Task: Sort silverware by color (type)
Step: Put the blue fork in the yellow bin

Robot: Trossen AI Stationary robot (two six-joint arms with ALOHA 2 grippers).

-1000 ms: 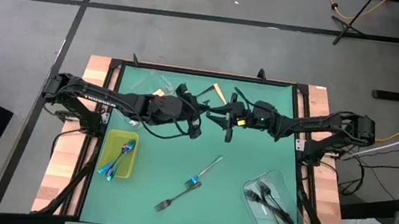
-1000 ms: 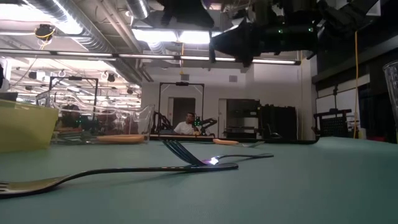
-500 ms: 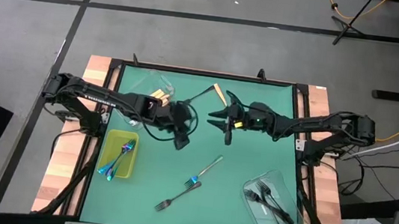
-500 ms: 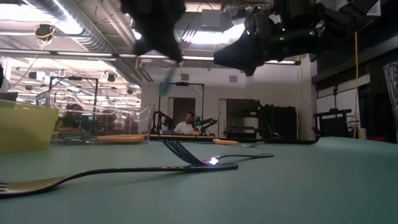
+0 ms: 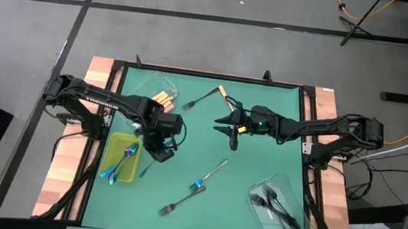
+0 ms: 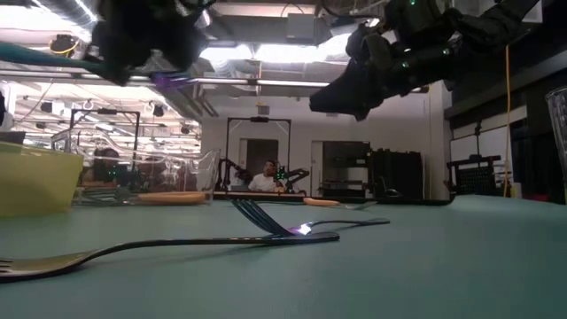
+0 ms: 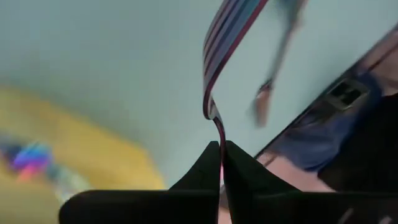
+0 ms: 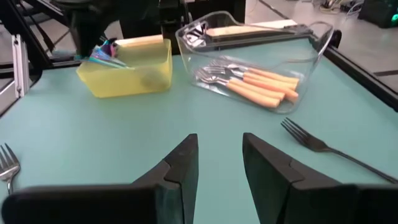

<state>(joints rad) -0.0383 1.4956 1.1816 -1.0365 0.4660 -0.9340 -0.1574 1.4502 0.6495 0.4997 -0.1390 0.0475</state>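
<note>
My left gripper (image 5: 159,152) hangs beside the yellow-green tray (image 5: 108,144), shut on an iridescent fork (image 7: 225,50) that also shows in the low view (image 6: 53,57). More iridescent forks (image 5: 123,159) lie in the tray. My right gripper (image 5: 233,137) stands open above the table's middle, with nothing between its fingers (image 8: 180,168). Lying loose on the mat are an orange-handled fork (image 5: 210,94), a silver fork (image 5: 215,170) and a dark fork (image 5: 177,202). My left gripper pinches a narrow part of the iridescent fork (image 7: 218,132) between its two fingers, slanting down from above. The wider striped length (image 7: 231,28) sticks out beyond the fingertips. The fork is lifted clear of the table.
A clear tub (image 5: 162,90) at the far left holds orange-handled forks (image 8: 261,84). Another clear tub (image 5: 279,208) at the near right holds dark forks. A person sits in the room beyond the table (image 6: 266,182).
My left gripper has swung from the table's far middle toward the near left, down beside the yellow-green tray. It has rolled and tipped downward, staying shut on the iridescent fork. My right gripper has tipped down a little.
</note>
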